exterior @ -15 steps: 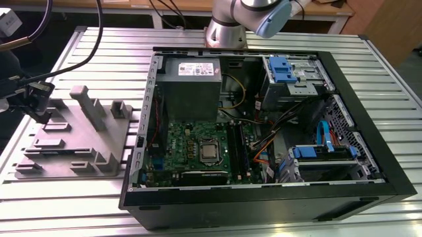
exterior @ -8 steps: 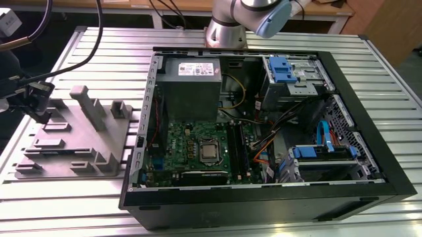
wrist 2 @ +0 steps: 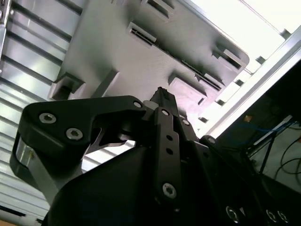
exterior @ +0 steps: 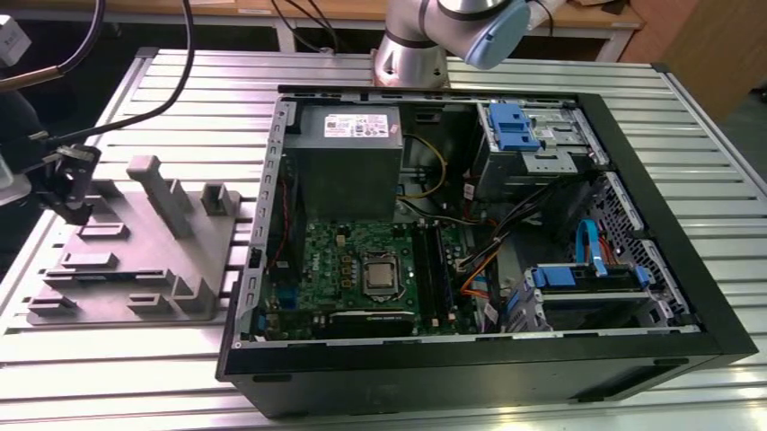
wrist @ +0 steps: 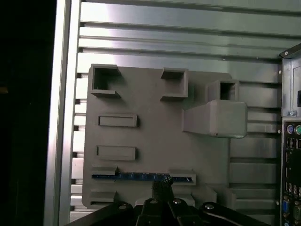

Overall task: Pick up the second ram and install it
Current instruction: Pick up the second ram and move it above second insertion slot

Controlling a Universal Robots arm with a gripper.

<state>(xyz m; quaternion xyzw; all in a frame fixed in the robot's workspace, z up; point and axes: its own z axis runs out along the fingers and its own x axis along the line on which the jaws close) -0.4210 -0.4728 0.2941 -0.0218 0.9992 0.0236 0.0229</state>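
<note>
1. One second ram is lying on edge in a slot of the grey holder block, showing as a thin bluish strip in the first wrist view.
2. The gripper is hanging directly over that strip; I cannot tell whether they are touching.
3. Its fingertips are sitting pressed together, clasping nothing.
4. The block is resting on the slatted aluminium table, beside the open computer case.

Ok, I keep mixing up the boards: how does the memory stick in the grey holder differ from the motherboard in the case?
The memory stick is long and narrow; the motherboard is broad and square. The stick stands on edge in a slot of the grey holder; the motherboard lies flat inside the open case. The claw is right at the stick, far from the motherboard. Both are circuit boards.
</note>
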